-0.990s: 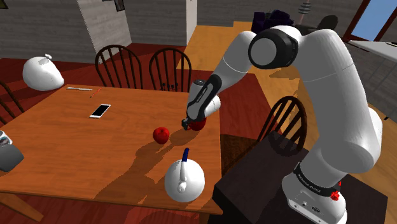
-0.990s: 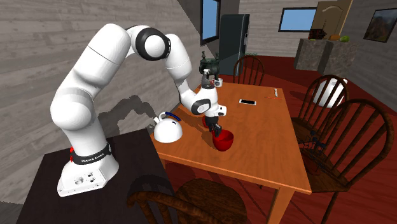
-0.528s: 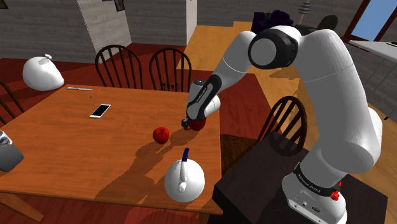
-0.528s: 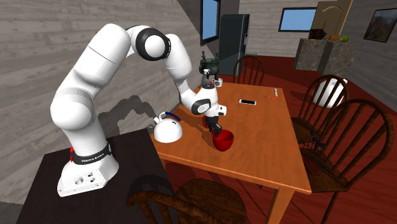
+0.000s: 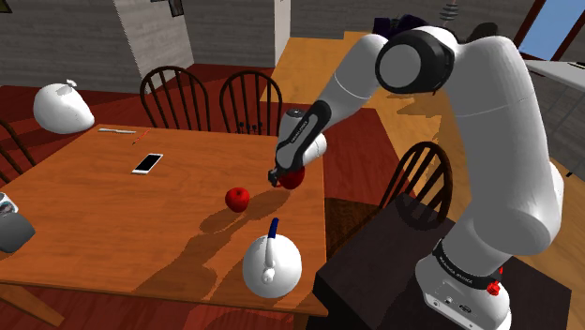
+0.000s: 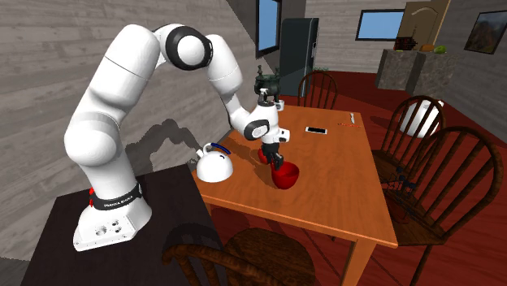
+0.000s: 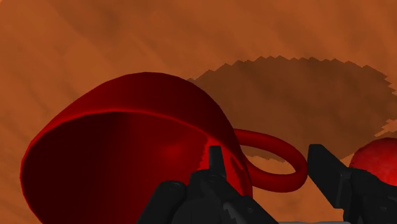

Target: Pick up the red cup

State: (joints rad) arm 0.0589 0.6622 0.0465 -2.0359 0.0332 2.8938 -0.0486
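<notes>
One black tool [image 7: 264, 151], low in the frame, pinches the glossy red cup [image 7: 127, 146] by its handle, seemingly clear of the brown wooden worktop [image 7: 95, 38].

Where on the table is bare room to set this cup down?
Widest bare stretch: table between phone and apple, on toward the grey thing at shoulder view's left. Crowded around kettle, apple and the cup in the fingers.

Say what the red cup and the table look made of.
Red cup: smooth with a soft sheen on its wall, so possibly glazed ceramic or plastic; the look leaves it open. Table: wood, with streaky orange-brown grain and a matt finish.
</notes>
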